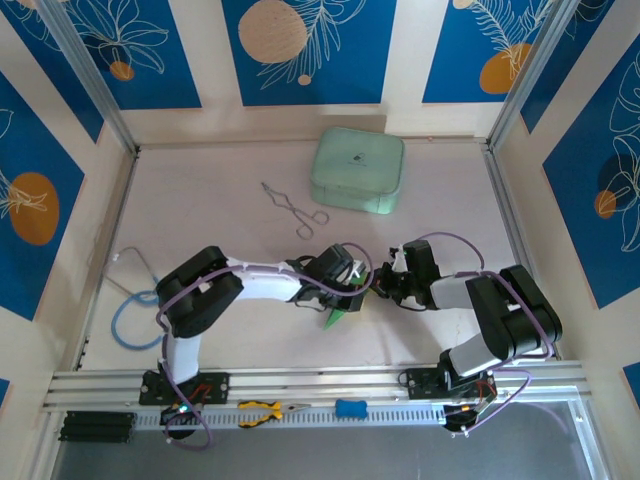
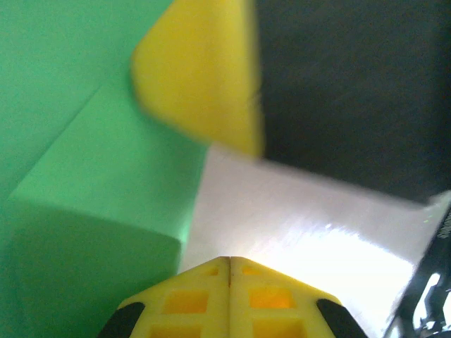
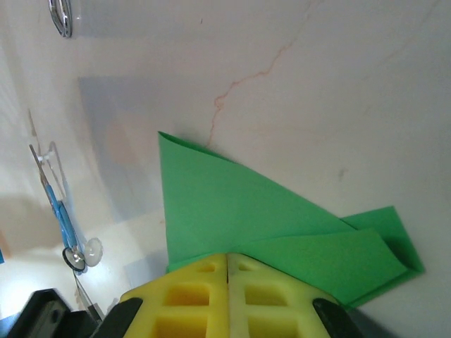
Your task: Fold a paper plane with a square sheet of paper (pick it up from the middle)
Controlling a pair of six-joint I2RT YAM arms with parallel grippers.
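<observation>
Paper, half-folded, sits dead ahead of right gripper, tips closed, long axis crosswise. Left gripper also closed, paper off to its side. Right's better placed imo.

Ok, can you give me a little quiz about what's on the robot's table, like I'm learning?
1. True or false: the green paper lies as a flat, unfolded square.
2. What sits at the far side of the table? A) a mint-green case B) a red cup C) a book
3. Fill in: the right gripper is ____.
Key: 1 false, it is folded; 2 A; 3 shut.
</observation>
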